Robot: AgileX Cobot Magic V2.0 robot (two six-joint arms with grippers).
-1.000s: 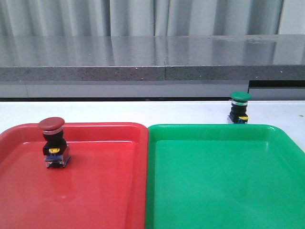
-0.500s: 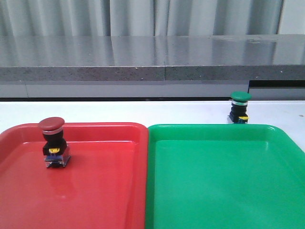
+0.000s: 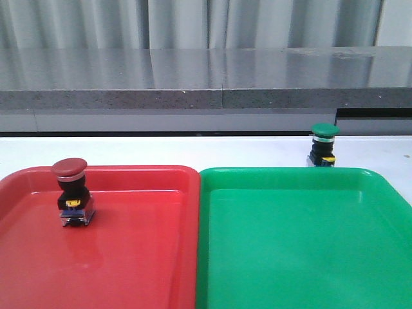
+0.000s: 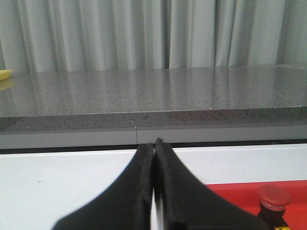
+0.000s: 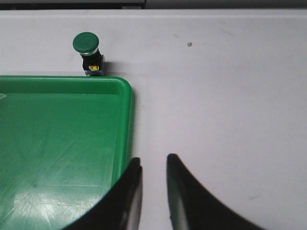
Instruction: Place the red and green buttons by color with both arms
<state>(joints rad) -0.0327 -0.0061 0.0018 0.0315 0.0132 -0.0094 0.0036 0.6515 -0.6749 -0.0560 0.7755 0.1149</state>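
Observation:
The red button (image 3: 71, 188) stands upright inside the red tray (image 3: 135, 257), near its back left corner. On the white table, just behind the back right rim of the green tray (image 3: 296, 244), stands the green button (image 3: 323, 145). Neither gripper shows in the front view. My left gripper (image 4: 154, 143) is shut with nothing in it, hovering over the table, and the red button (image 4: 273, 197) sits off to one side of it. My right gripper (image 5: 154, 160) is open and holds nothing, beside the green tray's rim (image 5: 125, 124). The green button (image 5: 88, 49) lies well ahead of it.
A grey stone ledge (image 3: 206, 84) runs along the back of the white table (image 3: 193, 149), with curtains behind it. The two trays sit side by side and touch in the middle. A small speck (image 5: 190, 44) lies on the table.

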